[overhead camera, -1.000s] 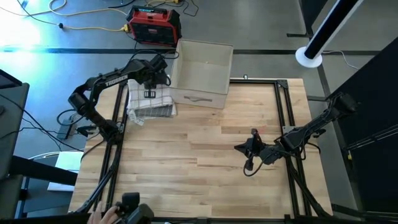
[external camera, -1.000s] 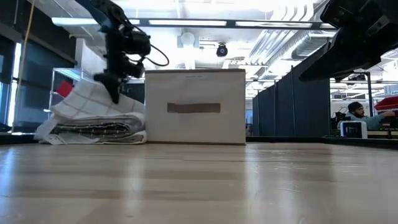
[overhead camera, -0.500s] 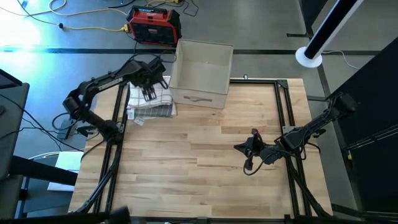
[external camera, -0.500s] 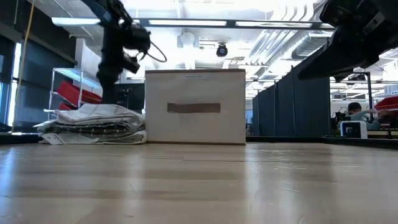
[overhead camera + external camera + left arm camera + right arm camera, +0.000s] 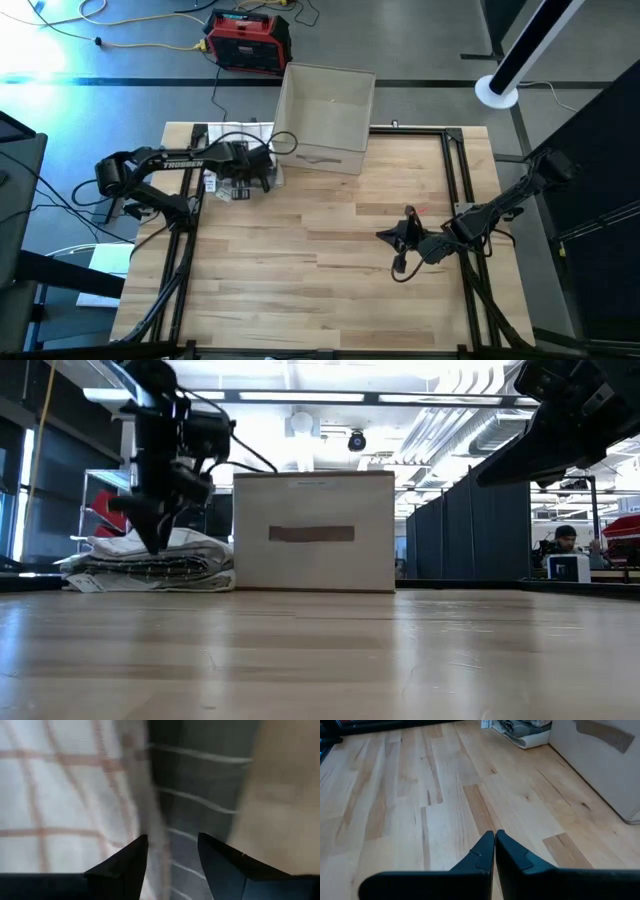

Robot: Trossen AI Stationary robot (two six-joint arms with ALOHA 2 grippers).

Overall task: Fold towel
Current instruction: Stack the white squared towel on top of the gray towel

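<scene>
Right gripper (image 5: pixel 400 268): fingers pressed together, empty, well above bare table (image 5: pixel 300 280), near side. Left gripper (image 5: pixel 240 186): fingers parted, holding nothing, poised over folded towel (image 5: pixel 150 563). Towel: far left of table, touching box (image 5: pixel 322 118).

Overhead, table-level, two wrist cameras

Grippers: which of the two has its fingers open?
The left gripper, open over the towel pile. The right gripper is shut above bare table.
</scene>
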